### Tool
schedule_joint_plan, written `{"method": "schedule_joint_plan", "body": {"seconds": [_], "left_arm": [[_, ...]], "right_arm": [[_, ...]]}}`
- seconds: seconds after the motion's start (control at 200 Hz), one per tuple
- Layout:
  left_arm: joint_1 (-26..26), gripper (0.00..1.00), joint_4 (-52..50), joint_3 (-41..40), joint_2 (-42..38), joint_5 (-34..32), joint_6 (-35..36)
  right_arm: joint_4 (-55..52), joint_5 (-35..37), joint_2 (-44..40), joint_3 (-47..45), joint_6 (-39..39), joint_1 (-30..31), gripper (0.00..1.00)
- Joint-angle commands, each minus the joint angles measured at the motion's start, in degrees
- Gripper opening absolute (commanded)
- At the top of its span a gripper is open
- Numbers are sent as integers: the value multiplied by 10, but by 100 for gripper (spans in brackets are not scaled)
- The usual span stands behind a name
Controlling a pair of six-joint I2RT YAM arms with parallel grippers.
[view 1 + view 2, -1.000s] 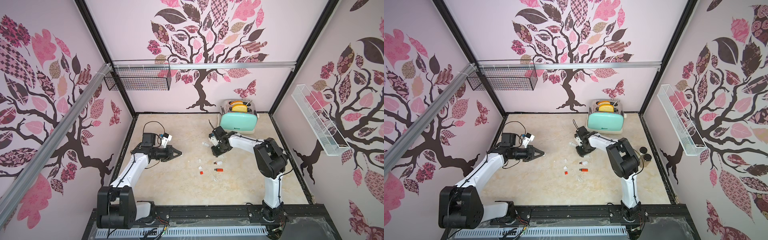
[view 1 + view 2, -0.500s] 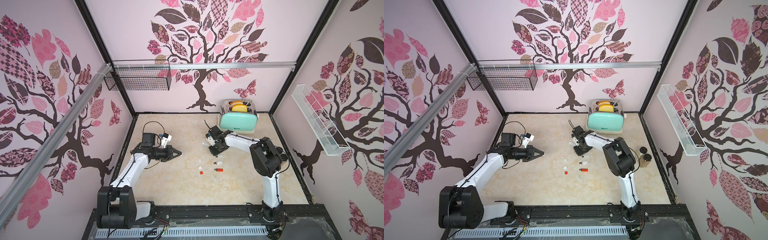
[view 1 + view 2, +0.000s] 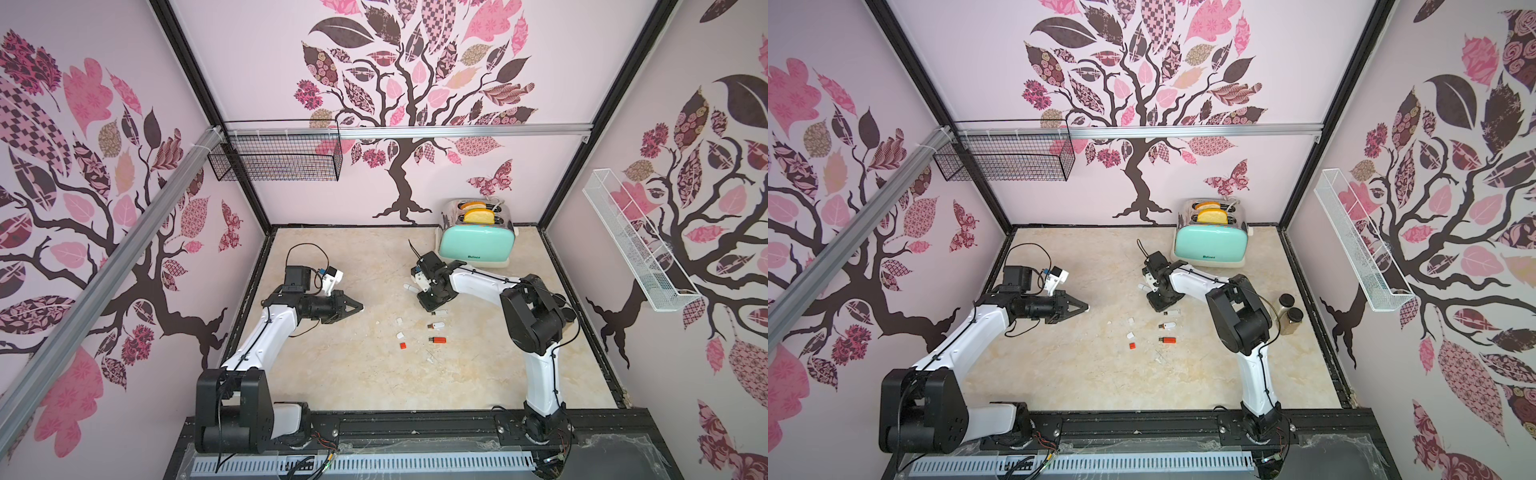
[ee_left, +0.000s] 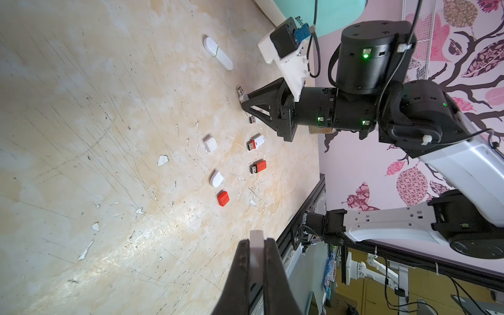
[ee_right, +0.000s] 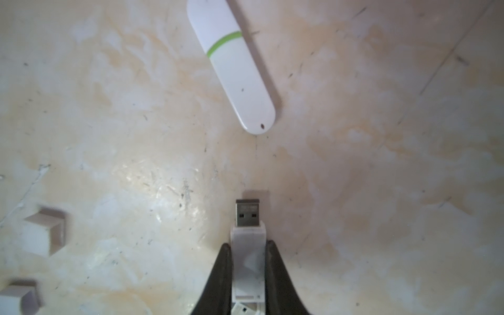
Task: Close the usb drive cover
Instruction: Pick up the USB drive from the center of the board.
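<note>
The right hand (image 5: 248,245) is gripping a white usb drive (image 5: 247,234) by its body. Its two fingers are pressing on the sides of the drive, so the hand is almost shut, with only the drive between them. The bare metal plug is sticking out ahead of the fingertips. In the left wrist view this hand (image 4: 243,105) is pointing down at the worktop (image 4: 109,136). The plug is standing very near the surface, and I cannot tell if it is touching.

The left hand (image 4: 257,242) is pinching a small white cover (image 4: 256,236). Its fingers are closed on the cover, and only the end is showing past the fingertips. In both top views the left hand (image 3: 356,308) is hovering well apart from the right hand (image 3: 430,301), with its tips pointing toward it.

Ahead of the right hand, beyond the plug and apart from it, a white drive with a green ring (image 5: 234,68) is lying flat.

Between the two hands, nearer to the right one, several things are lying loose:
- a square white cap (image 4: 210,143)
- a rounded white cap (image 4: 216,178)
- a red cap (image 4: 223,198)
- a red drive (image 4: 258,167)
- a white and red drive (image 4: 255,141)

A mint toaster (image 3: 478,249) is standing behind the right hand.
</note>
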Motion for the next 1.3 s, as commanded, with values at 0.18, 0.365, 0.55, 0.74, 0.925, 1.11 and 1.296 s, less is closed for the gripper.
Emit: {"method": "schedule_joint_plan", "body": {"seconds": [0.18, 0.365, 0.55, 0.74, 0.925, 1.11, 1.296], "left_arm": [[-1, 0, -1, 17, 11, 1, 8], [-1, 0, 5, 13, 10, -5, 2], [0, 0, 8, 10, 4, -19, 3], [3, 0, 6, 6, 0, -44, 3], [8, 0, 10, 5, 0, -62, -4], [8, 0, 10, 2, -2, -64, -9], [8, 0, 9, 4, 1, -49, -8]], "right_arm": [[98, -83, -96, -46, -23, 24, 9], [152, -109, -120, -73, -29, 50, 8], [221, -134, -137, -100, -30, 78, 7], [258, -154, -141, -112, -54, 112, 7], [294, -170, -140, -117, -59, 132, 7], [314, -182, -132, -104, -66, 140, 7], [314, -189, -113, -84, -78, 150, 7]]}}
